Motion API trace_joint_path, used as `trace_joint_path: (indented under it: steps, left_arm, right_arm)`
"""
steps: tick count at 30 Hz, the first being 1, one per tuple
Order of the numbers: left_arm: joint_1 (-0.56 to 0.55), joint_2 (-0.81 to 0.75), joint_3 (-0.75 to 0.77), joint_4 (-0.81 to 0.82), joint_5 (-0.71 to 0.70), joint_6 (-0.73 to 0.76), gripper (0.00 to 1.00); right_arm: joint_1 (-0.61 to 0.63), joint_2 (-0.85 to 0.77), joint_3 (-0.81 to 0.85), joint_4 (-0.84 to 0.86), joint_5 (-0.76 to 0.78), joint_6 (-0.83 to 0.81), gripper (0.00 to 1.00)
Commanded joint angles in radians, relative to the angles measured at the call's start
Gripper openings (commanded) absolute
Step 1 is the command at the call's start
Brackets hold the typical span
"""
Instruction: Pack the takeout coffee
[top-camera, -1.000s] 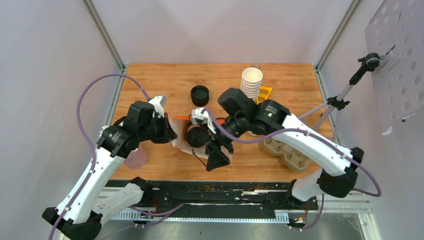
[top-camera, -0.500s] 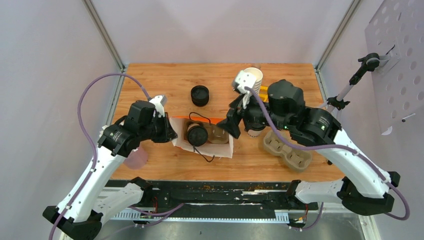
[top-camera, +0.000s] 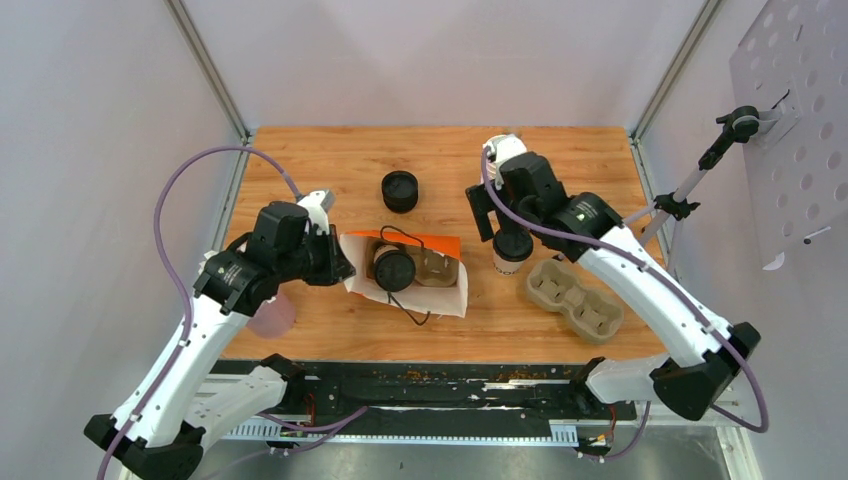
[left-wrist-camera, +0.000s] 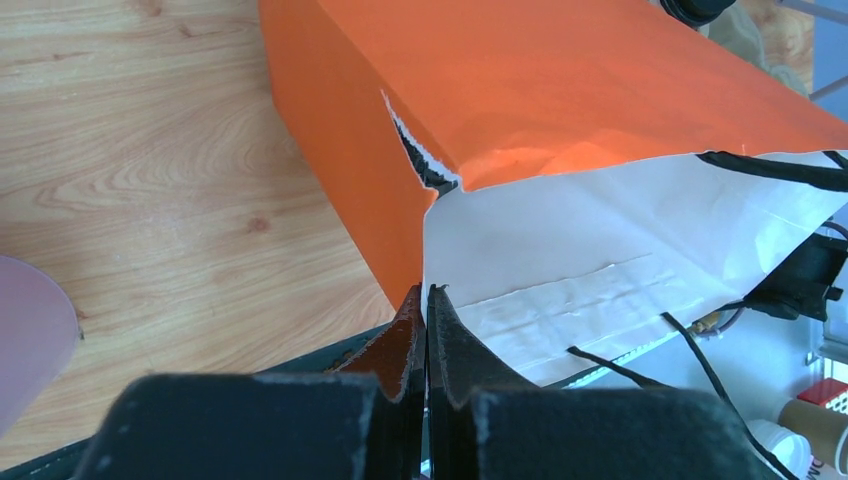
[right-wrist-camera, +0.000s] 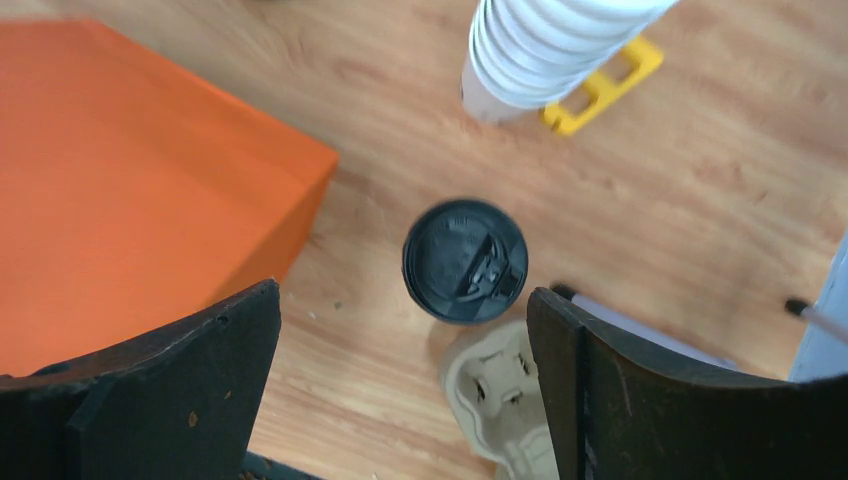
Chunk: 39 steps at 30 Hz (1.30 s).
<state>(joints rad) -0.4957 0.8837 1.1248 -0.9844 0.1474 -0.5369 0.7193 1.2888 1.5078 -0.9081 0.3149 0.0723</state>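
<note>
Far L, near counter (top-camera: 330, 160) edge: 1 pale pink cup (top-camera: 270, 315), partly under the L arm. L hand (left-wrist-camera: 425, 295) is clenched tight, fingers pinching the L rim of the orange paper bag (top-camera: 440, 243) where the torn orange side meets the white lining. The bag stands w/ its mouth up, the mouth's long side running L-R and the black cord handles loose, one at the front, one at the back. Inside it: lidded coffee cup no. 1 (top-camera: 395, 270), on its side, black lid to the front, long axis front-back, w/ a brown pulp insert (top-camera: 437, 268) just R of it. Behind the bag, apart from it: 1 black round item (top-camera: 400, 190), can't tell if it's a cup or lids. R hand (right-wrist-camera: 403, 300) is spread wide, released, holding and touching nothing. It hangs over lidded coffee cup no. 2 (top-camera: 512, 250), which stands upright on the counter, lid up, axis vertical, btwn the bag and the pulp cup carrier (top-camera: 575, 295), touching or nearly touching the carrier. So 2 lidded cups. Beyond, in the R wrist view: 1 stack of white cups (right-wrist-camera: 560, 50) by a yellow piece (right-wrist-camera: 600, 90).
</note>
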Motion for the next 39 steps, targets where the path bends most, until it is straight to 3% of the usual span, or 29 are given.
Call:
trace_joint_path:
  steps: [1, 13, 19, 33, 39]
  left_arm:
    - [0.003, -0.026, 0.008, 0.027, 0.005, 0.037, 0.00]
    - [0.003, -0.047, -0.008, 0.016, 0.016, 0.055, 0.00]
    - [0.003, -0.047, -0.019, 0.023, 0.025, 0.054, 0.00]
    - [0.003, -0.040, -0.008, 0.018, 0.019, 0.055, 0.00]
    - [0.003, -0.037, -0.004, 0.016, 0.017, 0.055, 0.00]
  right_arm:
    - [-0.062, 0.019, -0.096, 0.006, -0.098, 0.046, 0.94]
    - [-0.218, 0.110, -0.211, 0.009, -0.272, -0.024, 0.93]
    - [-0.293, 0.161, -0.186, 0.024, -0.347, -0.057, 0.90]
    - [-0.323, 0.252, -0.159, 0.044, -0.355, -0.127, 0.92]
    - [-0.325, 0.266, -0.157, 0.051, -0.353, -0.133, 0.99]
